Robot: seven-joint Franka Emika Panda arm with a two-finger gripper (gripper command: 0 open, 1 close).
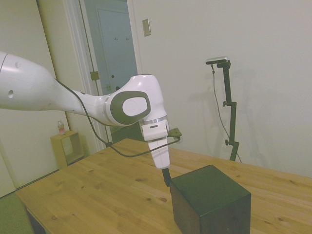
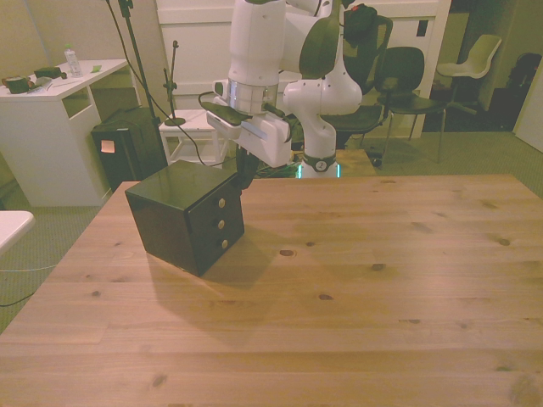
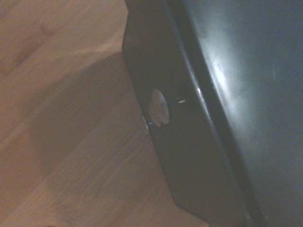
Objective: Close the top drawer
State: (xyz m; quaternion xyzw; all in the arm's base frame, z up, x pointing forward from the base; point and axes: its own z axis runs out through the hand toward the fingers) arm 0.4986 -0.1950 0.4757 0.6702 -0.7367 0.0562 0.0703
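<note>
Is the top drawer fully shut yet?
Apparently shut: in the front view the top drawer sits about level with the fronts below; the wrist view shows no clear gap.

one black cabinet [image 2: 182,216], three drawers, three round knobs, one gripper [image 2: 245,181]

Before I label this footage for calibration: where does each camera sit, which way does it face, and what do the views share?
Side view: off one side of the table, looking across it; the white arm reaches in from the picture's left down to the black cabinet.
Front view: across the table, facing the robot; shows the arm, the gripper beside the top drawer.
Wrist view: on the wrist, close above the top drawer's front and knob; no robot parts visible.
Shared: all three show cabinet and wooden table.
</note>
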